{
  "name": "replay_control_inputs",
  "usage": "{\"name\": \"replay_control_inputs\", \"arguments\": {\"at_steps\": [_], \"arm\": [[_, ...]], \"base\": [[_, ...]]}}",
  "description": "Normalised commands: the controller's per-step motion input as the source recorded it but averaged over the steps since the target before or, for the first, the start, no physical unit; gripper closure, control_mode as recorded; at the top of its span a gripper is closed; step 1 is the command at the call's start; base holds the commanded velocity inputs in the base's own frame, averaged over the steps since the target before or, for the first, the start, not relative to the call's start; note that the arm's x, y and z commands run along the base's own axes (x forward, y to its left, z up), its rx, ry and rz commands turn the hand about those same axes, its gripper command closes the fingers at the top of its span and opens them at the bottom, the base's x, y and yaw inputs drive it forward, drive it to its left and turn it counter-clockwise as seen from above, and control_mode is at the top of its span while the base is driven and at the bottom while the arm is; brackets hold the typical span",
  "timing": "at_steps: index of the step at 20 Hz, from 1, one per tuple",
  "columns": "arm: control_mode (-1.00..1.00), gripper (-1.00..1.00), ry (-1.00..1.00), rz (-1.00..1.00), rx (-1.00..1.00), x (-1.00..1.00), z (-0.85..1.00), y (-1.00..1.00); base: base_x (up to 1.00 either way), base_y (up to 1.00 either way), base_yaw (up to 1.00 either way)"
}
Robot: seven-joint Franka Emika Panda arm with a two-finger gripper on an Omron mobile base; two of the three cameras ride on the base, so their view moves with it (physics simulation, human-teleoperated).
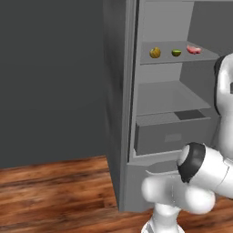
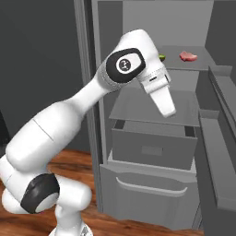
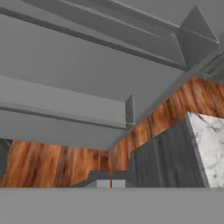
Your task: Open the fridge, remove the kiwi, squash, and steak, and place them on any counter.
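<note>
Open fridge: squash, kiwi, steak lined along one shelf

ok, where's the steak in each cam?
Left base view: steak at the upper right, rightmost on the fridge shelf, beside the kiwi.
Right base view: upper right on that shelf, right of the arm.
Hand view: not in it.
Shared landmark: the lower drawer.

Fridge open, front partly blocked. Upper shelf carries squash, kiwi, steak in row, gaps between them, clear headroom above. Middle shelf bare. Drawer pushed in below. Door swung out at right, bins narrowing that side. Robot's own arm crosses in front of shelves. Desk corner near, above wood floor.
</note>
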Motion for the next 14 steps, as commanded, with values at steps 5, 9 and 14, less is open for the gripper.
{"name": "replay_control_inputs", "arguments": {"at_steps": [5, 9, 14], "arm": [[-1.00, 1.00, -0.30, 0.39, -0.09, -0.52, -0.41, 1.00], [-1.00, 1.00, -0.04, 0.52, -0.05, -0.03, 0.06, 1.00], [-1.00, 1.00, 0.02, 0.46, -0.05, 0.02, 0.46, 1.00]], "base": [[0.00, 0.00, 0.00], [0.00, 0.00, 0.00], [0.00, 0.00, 0.00]]}}
